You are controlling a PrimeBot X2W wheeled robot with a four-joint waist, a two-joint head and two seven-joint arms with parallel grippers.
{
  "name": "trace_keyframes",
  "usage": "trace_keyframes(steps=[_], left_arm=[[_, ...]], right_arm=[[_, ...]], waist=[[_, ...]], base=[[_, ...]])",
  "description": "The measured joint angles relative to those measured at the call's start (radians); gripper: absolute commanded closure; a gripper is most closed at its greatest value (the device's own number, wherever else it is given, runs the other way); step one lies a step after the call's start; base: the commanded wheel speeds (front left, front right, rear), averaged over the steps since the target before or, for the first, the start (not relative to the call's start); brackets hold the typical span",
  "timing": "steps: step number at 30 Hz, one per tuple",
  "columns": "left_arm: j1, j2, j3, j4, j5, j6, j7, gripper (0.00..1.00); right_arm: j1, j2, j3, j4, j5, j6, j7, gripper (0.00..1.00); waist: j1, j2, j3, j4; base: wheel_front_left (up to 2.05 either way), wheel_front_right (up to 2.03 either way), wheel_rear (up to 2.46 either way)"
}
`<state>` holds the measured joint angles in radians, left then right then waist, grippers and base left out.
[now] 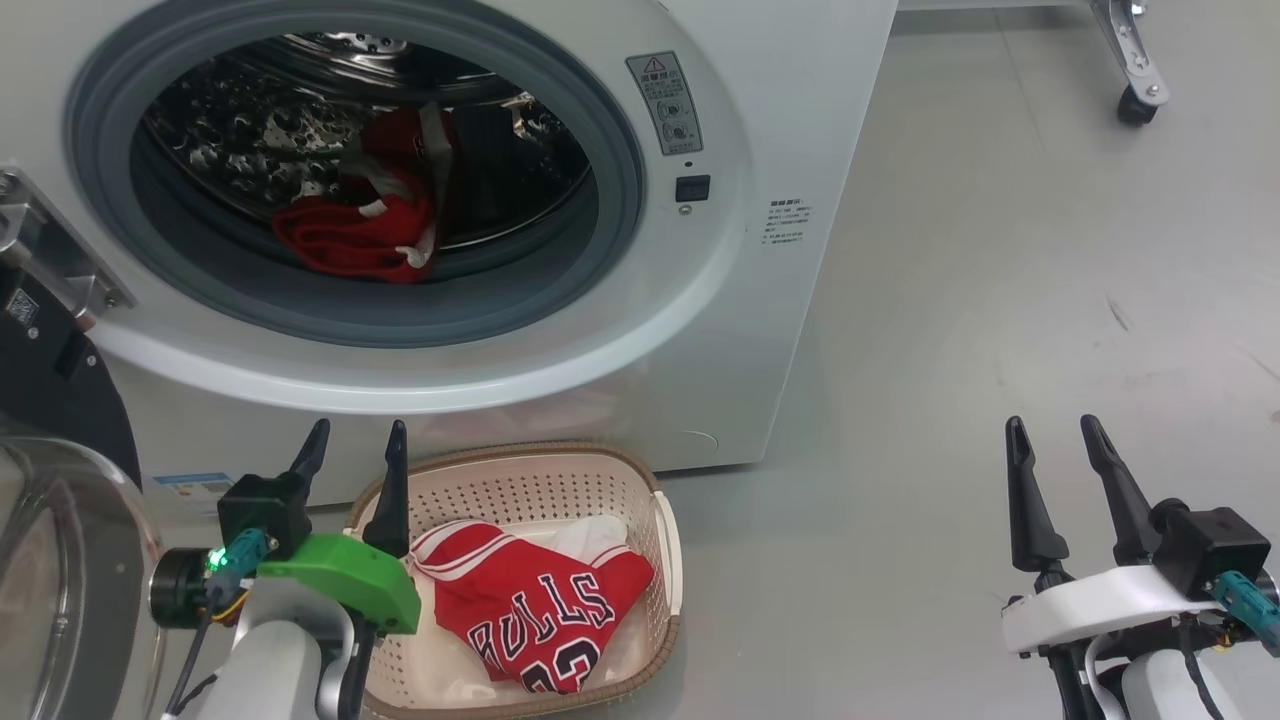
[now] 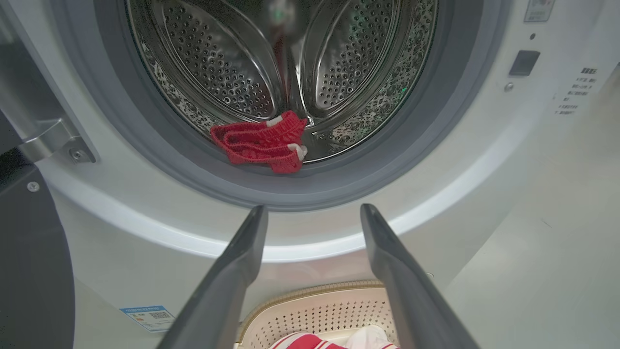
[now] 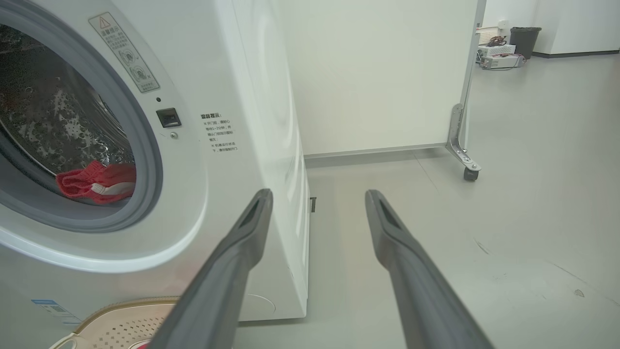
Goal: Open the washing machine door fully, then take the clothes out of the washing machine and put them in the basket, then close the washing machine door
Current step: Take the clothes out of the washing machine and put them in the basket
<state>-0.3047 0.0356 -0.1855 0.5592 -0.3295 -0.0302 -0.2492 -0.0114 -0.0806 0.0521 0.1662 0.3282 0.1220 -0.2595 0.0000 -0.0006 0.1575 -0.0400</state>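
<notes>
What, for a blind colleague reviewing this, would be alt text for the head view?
A white washing machine stands with its door swung open at left, red shorts lying in its drum. A cream basket on the floor before it holds a red Bulls jersey. The left gripper and right gripper are open and empty below.

The washing machine door [image 1: 60, 500] runs off the left edge; the warning label [image 1: 664, 103] print is unreadable.
</notes>
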Motion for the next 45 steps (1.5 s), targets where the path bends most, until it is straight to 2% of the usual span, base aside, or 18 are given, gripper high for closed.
trace_keyframes(steps=[24, 45], left_arm=[[0.231, 0.014, -0.006, -0.245, 0.049, 0.026, 0.0, 0.0], [0.326, 0.033, -0.006, -0.373, 0.057, 0.056, 0.002, 0.0]], right_arm=[[0.106, -0.013, 0.02, -0.01, -0.032, -0.001, 0.007, 0.0], [0.144, -0.011, 0.035, -0.049, -0.039, -0.011, 0.03, 0.0]], waist=[[0.0001, 0.0, -0.143, 0.045], [0.0, 0.0, -0.162, 0.046]], base=[[0.0, 0.0, 0.0], [0.0, 0.0, 0.0]])
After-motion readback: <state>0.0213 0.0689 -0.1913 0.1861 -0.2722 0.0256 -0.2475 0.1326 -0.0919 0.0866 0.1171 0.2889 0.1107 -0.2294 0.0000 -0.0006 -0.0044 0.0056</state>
